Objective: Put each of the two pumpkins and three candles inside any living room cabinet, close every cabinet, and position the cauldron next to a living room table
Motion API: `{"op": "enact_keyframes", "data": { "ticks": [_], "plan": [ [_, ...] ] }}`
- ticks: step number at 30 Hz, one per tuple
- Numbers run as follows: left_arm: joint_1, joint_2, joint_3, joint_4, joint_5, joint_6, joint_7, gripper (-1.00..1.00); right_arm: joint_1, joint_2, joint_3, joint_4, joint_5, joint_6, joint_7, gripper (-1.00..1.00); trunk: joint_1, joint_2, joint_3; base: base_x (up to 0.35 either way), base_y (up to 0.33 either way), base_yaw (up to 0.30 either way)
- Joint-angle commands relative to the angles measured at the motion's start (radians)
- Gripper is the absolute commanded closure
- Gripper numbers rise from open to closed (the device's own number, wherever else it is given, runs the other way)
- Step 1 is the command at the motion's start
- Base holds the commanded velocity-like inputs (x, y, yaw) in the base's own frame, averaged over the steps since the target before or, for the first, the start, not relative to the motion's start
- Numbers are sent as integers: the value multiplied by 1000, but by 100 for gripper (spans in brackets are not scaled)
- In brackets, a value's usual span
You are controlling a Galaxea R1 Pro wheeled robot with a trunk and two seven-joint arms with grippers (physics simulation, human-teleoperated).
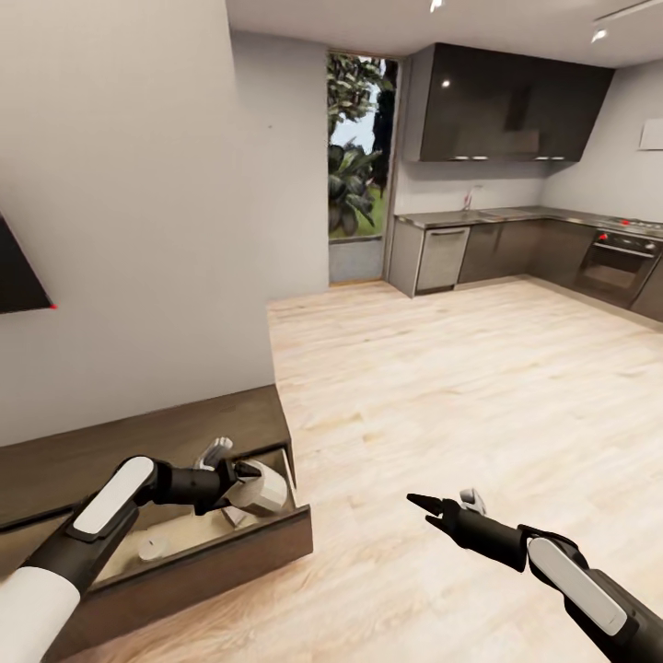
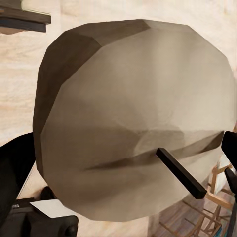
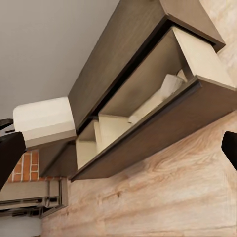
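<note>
My left gripper [image 1: 241, 481] is shut on a pale grey-white candle [image 1: 265, 490], held tilted above the pulled-out drawer [image 1: 207, 564] of the low dark-brown cabinet [image 1: 138, 440]. Up close, the candle [image 2: 133, 123] shows its flat top and dark wick. A second candle [image 1: 152, 547] stands inside the drawer, and the right wrist view shows it as candle [image 3: 165, 88] behind the drawer front. My right gripper [image 1: 444, 505] hangs open over the bare floor, right of the cabinet, with nothing between its fingers. The pumpkins and the cauldron are out of view.
A grey wall corner [image 1: 249, 230] rises just behind the cabinet, with a black screen [image 1: 18, 267] at the left edge. Wood floor [image 1: 442, 387] stretches to the grey kitchen units [image 1: 516, 249], the oven [image 1: 615, 267] and a glazed door [image 1: 357, 157].
</note>
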State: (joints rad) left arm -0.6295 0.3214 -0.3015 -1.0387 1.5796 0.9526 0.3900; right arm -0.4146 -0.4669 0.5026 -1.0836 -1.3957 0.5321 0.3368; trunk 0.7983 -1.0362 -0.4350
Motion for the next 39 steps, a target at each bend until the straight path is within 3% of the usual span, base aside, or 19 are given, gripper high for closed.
{"op": "enact_keyframes", "data": {
  "ticks": [1, 10, 26, 31, 35, 39],
  "plan": [
    [-1, 3, -2, -1, 18, -3, 10, 100, -1, -1, 3, 0, -5, 2, 1, -100, 1, -1, -1, 274, 174, 0],
    [-1, 7, -2, -1, 15, -3, 11, 100, -1, -1, 3, -1, -5, 2, -2, -100, 1, -1, 3, 254, 99, 22],
    [-1, -5, -14, 0, -13, -15, 34, 100, -1, -1, 4, -1, -5, 3, -1, -100, 1, -1, 24, 80, 1, 199],
    [-1, -10, -10, 2, -64, -23, 104, 100, -1, -1, 4, -1, -5, 3, -2, -100, 1, -1, 30, 1, 0, 207],
    [-1, -16, -9, 4, -73, -62, 187, 100, -1, -1, 4, -1, -5, 2, -1, -100, 1, -1, 35, 0, 0, 207],
    [-1, -19, -9, 10, -75, -83, 220, 100, -1, -1, 4, -1, -5, 3, -1, -100, 1, -1, 40, 0, 0, 207]
  ]
}}
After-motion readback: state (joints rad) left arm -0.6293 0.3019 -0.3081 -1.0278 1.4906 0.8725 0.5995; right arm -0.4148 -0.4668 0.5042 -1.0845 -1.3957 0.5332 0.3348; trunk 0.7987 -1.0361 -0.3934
